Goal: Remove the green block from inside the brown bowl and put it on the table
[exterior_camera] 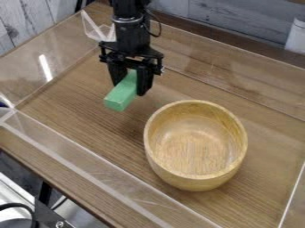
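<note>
Green block [120, 95] hangs clamped at its upper end in the gripper [131, 83], low above the worktop [71, 116], left of the empty brown bowl [195, 143]. Judged light, rigid, smooth; grip across narrow faces.

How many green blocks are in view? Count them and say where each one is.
1. The green block is gripped in the gripper, tilted, low over the table, to the upper left of the empty brown bowl. None looks hidden.
</note>
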### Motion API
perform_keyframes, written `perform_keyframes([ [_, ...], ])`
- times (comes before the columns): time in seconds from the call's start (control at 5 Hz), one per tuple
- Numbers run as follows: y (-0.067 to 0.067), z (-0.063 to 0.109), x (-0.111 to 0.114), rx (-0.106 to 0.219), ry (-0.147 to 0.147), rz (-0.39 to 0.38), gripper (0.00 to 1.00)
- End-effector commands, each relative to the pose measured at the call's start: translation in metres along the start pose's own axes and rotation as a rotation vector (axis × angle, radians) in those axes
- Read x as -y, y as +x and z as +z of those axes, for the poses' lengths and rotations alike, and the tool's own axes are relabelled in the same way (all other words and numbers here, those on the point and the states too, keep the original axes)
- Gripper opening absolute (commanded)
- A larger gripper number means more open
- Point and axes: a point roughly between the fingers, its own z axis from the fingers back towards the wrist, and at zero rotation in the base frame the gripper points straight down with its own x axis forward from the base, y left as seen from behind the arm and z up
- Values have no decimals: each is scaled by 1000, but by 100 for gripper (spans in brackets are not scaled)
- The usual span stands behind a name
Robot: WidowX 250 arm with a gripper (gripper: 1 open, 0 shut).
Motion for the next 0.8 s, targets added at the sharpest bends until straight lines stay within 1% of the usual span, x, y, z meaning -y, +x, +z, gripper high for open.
perform_keyframes([
  [0.0,5,15,1,66,16,-4,0],
  [0.6,7,14,2,79,14,-2,0],
])
